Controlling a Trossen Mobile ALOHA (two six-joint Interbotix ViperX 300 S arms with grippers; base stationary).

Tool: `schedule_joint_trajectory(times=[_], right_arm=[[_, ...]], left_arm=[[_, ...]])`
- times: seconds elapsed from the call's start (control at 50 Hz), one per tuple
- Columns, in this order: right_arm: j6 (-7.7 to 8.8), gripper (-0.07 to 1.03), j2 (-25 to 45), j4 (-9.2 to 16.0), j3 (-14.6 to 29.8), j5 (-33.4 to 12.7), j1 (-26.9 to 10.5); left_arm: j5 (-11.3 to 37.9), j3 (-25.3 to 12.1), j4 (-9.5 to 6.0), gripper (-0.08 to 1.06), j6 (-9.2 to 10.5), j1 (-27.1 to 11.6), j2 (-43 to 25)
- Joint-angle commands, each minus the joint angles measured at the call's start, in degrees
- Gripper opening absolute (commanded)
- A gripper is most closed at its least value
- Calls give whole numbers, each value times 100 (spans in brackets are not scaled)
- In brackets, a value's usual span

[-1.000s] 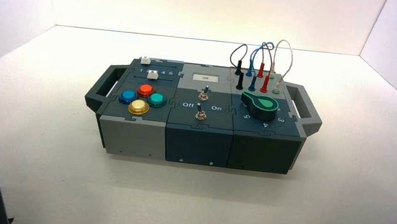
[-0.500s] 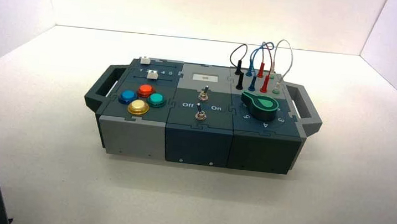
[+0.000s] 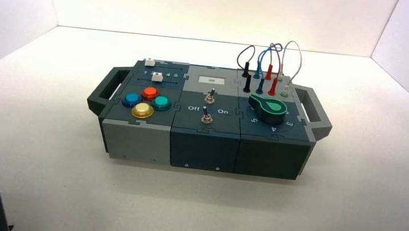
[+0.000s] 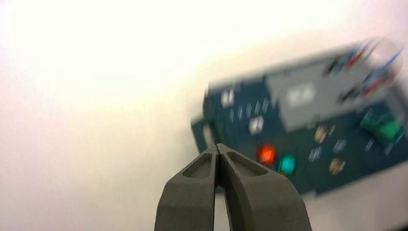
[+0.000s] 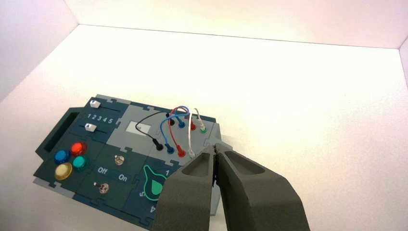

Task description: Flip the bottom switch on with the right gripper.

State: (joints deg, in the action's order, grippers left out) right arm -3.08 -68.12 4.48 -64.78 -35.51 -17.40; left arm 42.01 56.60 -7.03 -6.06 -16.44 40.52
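Showing only in its wrist view, the right gripper (image 5: 215,147) presses its fingers together, apparently well to the right of the bottom switch (image 5: 103,188).

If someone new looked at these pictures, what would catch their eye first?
Probably the cluster of four bright buttons, red, blue, green and yellow, at the box's left. Next would come the looping coloured wires at its back right, and the chunky green knob in front of them.
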Motion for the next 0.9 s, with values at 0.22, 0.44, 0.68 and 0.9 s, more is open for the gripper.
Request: schedule_joint_trajectory(times=[0.22,0.44,0.68,0.9], right_arm=[[-9,-2,712,220,545,62,-53],[-9,-2,1187,272,650,220,-246],[-18,-2,1547,422,703,448,-439],[-26,-2,1811,431,853,563,-519]], left_arm=[[70,-246,70,-3,-536,-26,-896],[-123,-396,0,-3,-703,-149,-1468],[-272,-439,-114,-3,-703,-352,-2285],[-369,-606,-272,-3,-686,-439,-2971]])
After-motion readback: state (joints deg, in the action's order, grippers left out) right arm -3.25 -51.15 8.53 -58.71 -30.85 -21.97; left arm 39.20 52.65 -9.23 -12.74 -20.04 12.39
